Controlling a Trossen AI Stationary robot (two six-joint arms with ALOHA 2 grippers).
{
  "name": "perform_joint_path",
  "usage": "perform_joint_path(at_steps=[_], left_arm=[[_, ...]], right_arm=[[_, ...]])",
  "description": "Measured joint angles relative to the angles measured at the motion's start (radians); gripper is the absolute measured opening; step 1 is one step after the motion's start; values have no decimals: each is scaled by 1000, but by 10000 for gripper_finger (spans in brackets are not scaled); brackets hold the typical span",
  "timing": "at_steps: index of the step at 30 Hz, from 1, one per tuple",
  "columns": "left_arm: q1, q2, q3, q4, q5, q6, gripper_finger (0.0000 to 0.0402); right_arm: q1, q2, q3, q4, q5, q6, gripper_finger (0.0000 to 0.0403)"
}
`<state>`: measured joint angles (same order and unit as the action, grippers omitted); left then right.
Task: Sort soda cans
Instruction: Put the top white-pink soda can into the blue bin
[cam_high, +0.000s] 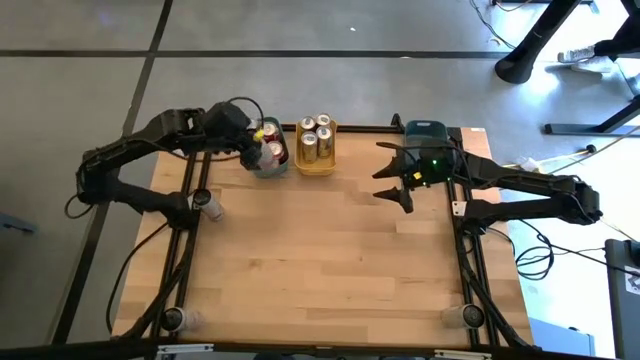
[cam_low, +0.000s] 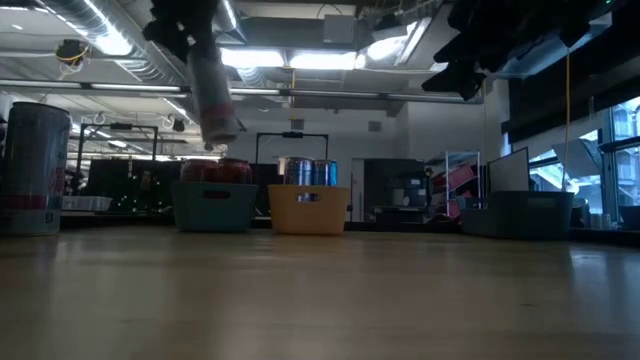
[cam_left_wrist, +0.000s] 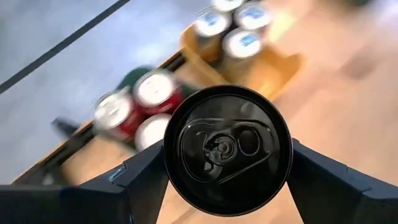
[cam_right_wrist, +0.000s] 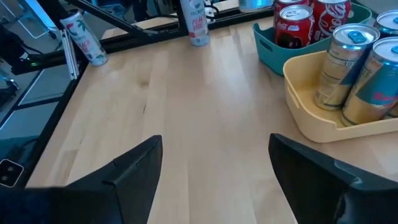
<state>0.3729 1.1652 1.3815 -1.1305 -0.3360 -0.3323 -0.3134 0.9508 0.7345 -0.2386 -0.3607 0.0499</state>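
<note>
A white soda can (cam_left_wrist: 227, 149) is clamped upright in the left gripper (cam_left_wrist: 227, 186) above the teal tray (cam_high: 270, 168); it should be lowered squarely beside the red cans (cam_left_wrist: 140, 102), then released. The right gripper (cam_right_wrist: 214, 168) is held open, empty.

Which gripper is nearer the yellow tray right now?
Left. The left gripper holds a can over the teal tray, right beside the yellow tray. The right gripper hangs open, farther off on its other side.

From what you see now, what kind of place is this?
Probably a lab or workshop: a wooden table in a metal frame, exposed ceiling ducts, and shelves behind.
</note>
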Motion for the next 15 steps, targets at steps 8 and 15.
perform_joint_path(at_steps=[8, 15], left_arm=[[-181, 23, 0, 221, 42, 109, 276], [-302, 135, 0, 368, 41, 184, 276]], right_arm=[[23, 0, -2, 1, -48, 28, 293], [184, 0, -38, 30, 126, 31, 293]])
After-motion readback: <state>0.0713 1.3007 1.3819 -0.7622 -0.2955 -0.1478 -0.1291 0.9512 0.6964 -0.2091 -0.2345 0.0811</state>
